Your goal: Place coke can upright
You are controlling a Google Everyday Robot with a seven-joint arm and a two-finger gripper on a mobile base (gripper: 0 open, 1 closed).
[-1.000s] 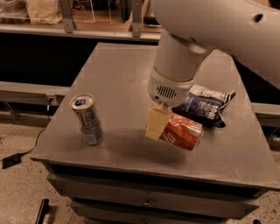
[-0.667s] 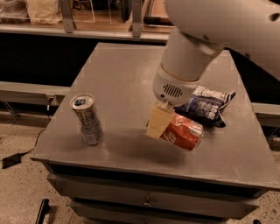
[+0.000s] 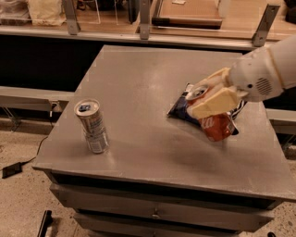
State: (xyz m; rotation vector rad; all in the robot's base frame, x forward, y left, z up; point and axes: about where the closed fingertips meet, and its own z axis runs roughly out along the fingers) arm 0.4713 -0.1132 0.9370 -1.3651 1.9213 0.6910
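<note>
tool (image 3: 194, 102) above chip bag (image 3: 178, 111), clamped on coke can (image 3: 216, 127) | can tilted | script unreadable

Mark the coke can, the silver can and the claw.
coke can (image 3: 218, 127), camera view, red side wall.
silver can (image 3: 94, 129), camera view, mid body.
claw (image 3: 196, 98), camera view, midway between fingertips, clamped on the coke can, right side.

Grey metal table (image 3: 138, 115) centre, drawers (image 3: 157, 215) below; speckled floor (image 3: 18, 203) 7 o'clock; wooden shelf (image 3: 194, 14) 12 o'clock; gripper (image 3: 204, 99) 3 o'clock over table.

Grey table (image 3: 152, 152), silver can (image 3: 92, 126) left, chip bag (image 3: 180, 109) right under end effector (image 3: 200, 99)
</note>
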